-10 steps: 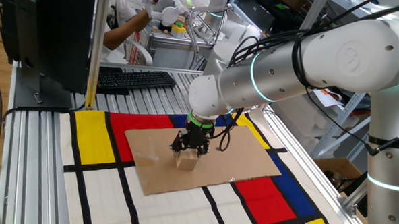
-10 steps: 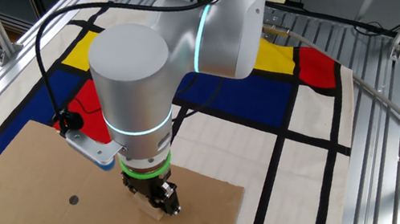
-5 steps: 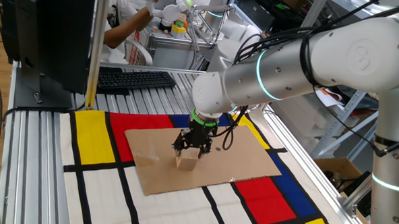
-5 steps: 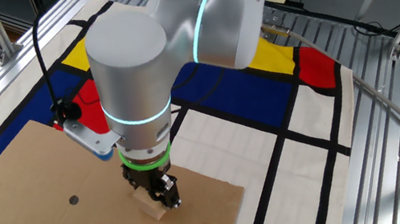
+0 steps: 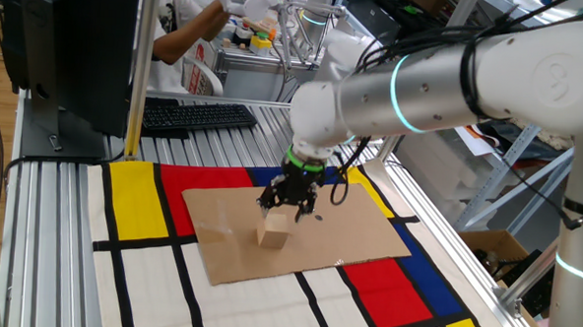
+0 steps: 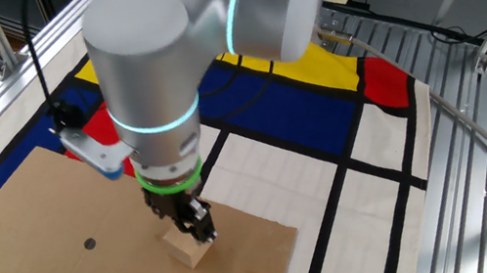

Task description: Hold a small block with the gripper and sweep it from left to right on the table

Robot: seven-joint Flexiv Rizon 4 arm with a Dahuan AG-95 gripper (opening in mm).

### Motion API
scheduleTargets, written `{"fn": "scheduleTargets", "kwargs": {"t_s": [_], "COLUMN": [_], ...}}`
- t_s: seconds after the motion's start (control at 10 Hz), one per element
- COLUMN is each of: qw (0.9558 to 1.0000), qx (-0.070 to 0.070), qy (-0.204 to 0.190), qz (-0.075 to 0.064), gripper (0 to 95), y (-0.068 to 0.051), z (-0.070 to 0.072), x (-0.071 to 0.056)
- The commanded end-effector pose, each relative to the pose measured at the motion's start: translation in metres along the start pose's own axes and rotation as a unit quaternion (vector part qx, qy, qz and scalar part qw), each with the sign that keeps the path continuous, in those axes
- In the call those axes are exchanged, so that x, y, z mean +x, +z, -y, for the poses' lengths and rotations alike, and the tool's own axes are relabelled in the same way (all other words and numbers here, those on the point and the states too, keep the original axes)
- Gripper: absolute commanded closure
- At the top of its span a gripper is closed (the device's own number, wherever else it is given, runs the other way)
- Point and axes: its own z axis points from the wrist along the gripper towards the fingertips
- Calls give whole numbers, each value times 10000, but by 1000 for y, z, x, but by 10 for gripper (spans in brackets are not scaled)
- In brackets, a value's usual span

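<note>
One small block (image 5: 274, 231), one gripper (image 5: 289, 203)

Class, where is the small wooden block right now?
The small block sits on the cardboard sheet, near its front edge, just below the open claw in both views.

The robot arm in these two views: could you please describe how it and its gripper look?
The arm is thick, built of rounded silver-white segments, with glowing cyan light rings at the joints. Black cables loop along it down to the wrist. A bright green ring sits just above the gripper, which is small, black and two-fingered. A light blue piece juts from the wrist's side.
</note>
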Motion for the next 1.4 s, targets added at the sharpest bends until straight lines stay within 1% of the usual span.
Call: {"fn": "scheduleTargets", "kwargs": {"t_s": [0.1,0.2,0.3,0.4,0.5,0.6,0.7,0.8,0.9,1.2,1.4], "qw": [9999,9995,9992,9984,9978,9978,9966,9967,9963,9964,9965], "qx": [107,208,226,338,397,377,444,404,428,252,239], "qy": [-87,-188,-317,-395,-446,-463,-606,-620,-668,-733,-732], "qz": [-53,-119,-115,-208,-280,-289,-334,-326,-318,-344,-341], "gripper": [190,570,760,950,950,950,950,950,950,950,950], "y": [-4,-5,-5,-5,-5,-3,-2,-3,-4,-5,-7], "z": [4,6,7,10,12,15,19,23,26,38,43], "x": [1,0,0,-3,-6,-10,-15,-16,-16,-20,-19]}}
